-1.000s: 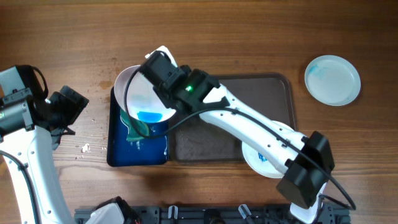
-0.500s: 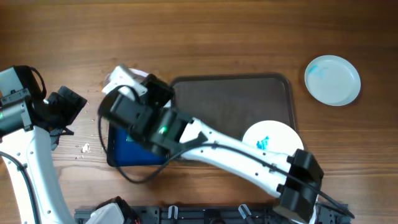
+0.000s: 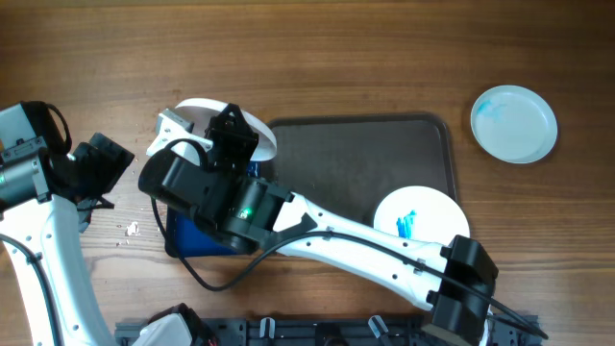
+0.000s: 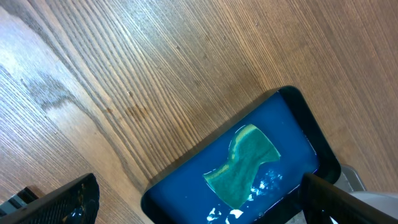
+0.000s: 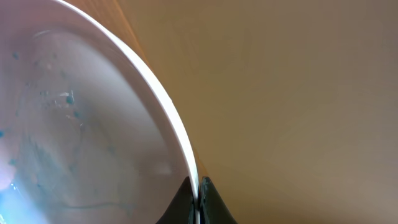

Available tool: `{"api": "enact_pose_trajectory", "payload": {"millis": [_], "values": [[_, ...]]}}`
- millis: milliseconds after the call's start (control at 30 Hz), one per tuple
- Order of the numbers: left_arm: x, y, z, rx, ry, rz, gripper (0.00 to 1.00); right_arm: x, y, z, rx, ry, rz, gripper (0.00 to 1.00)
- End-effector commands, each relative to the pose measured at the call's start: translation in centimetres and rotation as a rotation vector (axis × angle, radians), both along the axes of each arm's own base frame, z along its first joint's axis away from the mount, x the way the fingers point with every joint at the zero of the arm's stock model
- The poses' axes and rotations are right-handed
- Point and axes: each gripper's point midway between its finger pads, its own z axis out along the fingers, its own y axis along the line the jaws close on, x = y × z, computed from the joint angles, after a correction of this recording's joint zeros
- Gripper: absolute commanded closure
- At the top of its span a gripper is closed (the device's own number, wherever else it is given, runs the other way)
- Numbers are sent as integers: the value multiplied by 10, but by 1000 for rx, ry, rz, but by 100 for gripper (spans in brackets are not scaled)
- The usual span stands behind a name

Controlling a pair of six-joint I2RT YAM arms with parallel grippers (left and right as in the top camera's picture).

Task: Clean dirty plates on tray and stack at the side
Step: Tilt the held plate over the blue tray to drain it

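My right gripper (image 3: pixel 229 128) is shut on the rim of a white plate (image 3: pixel 197 113) and holds it tilted over the table, just beyond the far edge of the blue tub (image 3: pixel 180 229). In the right wrist view the fingers (image 5: pixel 198 194) pinch the rim of this plate (image 5: pixel 81 124), which carries faint blue specks. A white plate with a blue smear (image 3: pixel 418 221) lies at the near right of the brown tray (image 3: pixel 384 144). My left gripper (image 3: pixel 96 168) is open and empty at the left; its view shows its jaws (image 4: pixel 199 208) over the wood left of the tub (image 4: pixel 292 106) with a green sponge (image 4: pixel 245 165) in it.
A pale blue-tinted plate (image 3: pixel 514 123) lies on the table at the far right. White crumbs (image 3: pixel 130 229) lie on the wood left of the tub. My right arm (image 3: pixel 336 231) stretches across the tray's near left corner and hides most of the tub.
My right arm raised and tilted the white plate. The smeared plate on the tray came into view. The left arm has not moved.
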Motion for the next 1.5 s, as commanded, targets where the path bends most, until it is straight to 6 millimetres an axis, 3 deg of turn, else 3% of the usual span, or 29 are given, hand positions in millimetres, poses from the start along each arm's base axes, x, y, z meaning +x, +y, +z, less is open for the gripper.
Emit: {"api": "enact_pose_trajectory", "payload": {"millis": [0,567,1033,1467], "values": [[0,5,3,17,-5,18,0,1,-3,16,-17,-49,-28,95],[0,5,3,18,-6,19,0,1,-4,18,-40,-56,-31,95],[0,5,2,16,-3,18,0,-1,6,28,-12,-86,-9,96],[0,5,2,16,-3,18,0,1,17,34,130,-93,5,96]]}}
